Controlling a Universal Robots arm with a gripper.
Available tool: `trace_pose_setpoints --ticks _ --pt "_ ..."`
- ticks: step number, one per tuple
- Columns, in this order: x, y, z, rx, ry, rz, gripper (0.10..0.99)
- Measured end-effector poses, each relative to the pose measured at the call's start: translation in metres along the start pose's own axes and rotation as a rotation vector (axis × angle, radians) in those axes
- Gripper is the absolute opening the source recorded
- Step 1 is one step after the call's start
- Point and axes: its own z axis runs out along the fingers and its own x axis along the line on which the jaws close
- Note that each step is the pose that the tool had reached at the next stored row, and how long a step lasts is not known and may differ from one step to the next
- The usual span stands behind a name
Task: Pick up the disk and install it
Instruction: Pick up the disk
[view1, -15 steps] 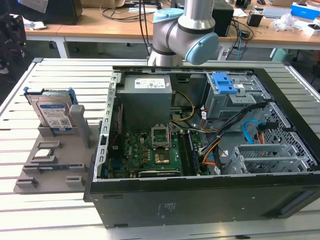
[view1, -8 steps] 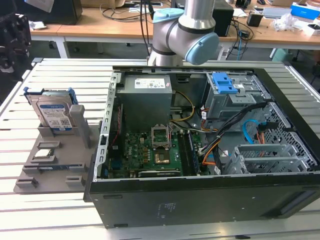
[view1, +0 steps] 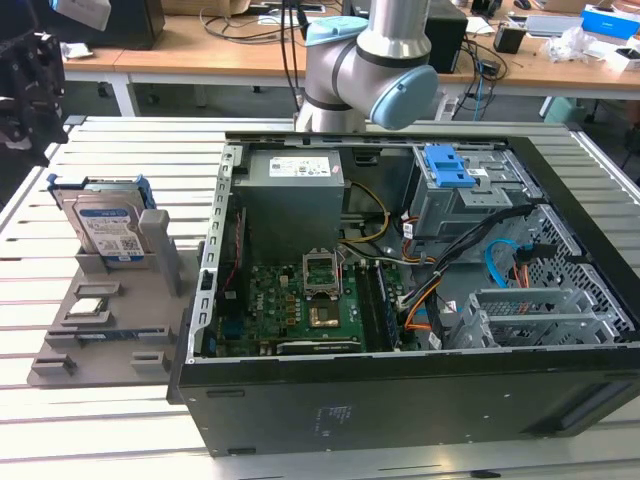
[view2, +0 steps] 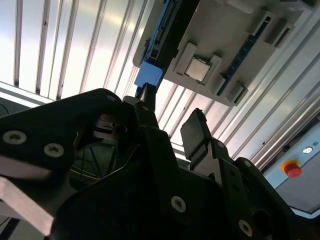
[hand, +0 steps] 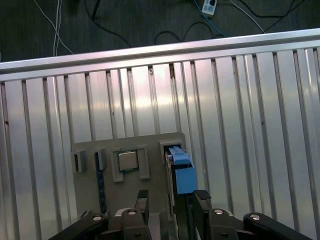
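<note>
Blue-framed disk (view1: 108, 228) stands on edge in slot of grey holder (view1: 110, 340), on slatted metal table (view1: 60, 440), at exterior view's left of open computer case (view1: 400, 410). Gripper (hand: 171, 200) hovers over disk, fingers spread, holding nothing. Square processor chip (hand: 127, 161) lies in holder pocket near disk.
</note>
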Motion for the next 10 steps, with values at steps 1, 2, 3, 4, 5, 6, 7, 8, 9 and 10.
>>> trace_pose_setpoints --ticks 1,2,3,4,5,6,7,8,9,10 --pt "0.0000 -0.0001 0.0014 0.000 0.0001 0.000 0.482" --pt "0.0000 -0.0002 0.0020 0.000 0.0001 0.000 0.482" --pt "0.0000 -0.0002 0.0028 0.000 0.0001 0.000 0.482" --pt "0.0000 -0.0004 0.0053 0.000 0.0001 0.000 0.482" --pt "0.0000 -0.0004 0.0062 0.000 0.0001 0.000 0.482" --pt "0.0000 -0.0005 0.0068 0.000 0.0001 0.000 0.482" --pt "0.0000 -0.0005 0.0075 0.000 0.0001 0.000 0.482" --pt "0.0000 -0.0006 0.0089 0.000 0.0000 0.000 0.482" --pt "-0.0001 -0.0006 0.0098 0.000 0.0000 0.000 0.482" --pt "-0.0001 -0.0006 0.0104 0.000 0.0001 0.000 0.482"
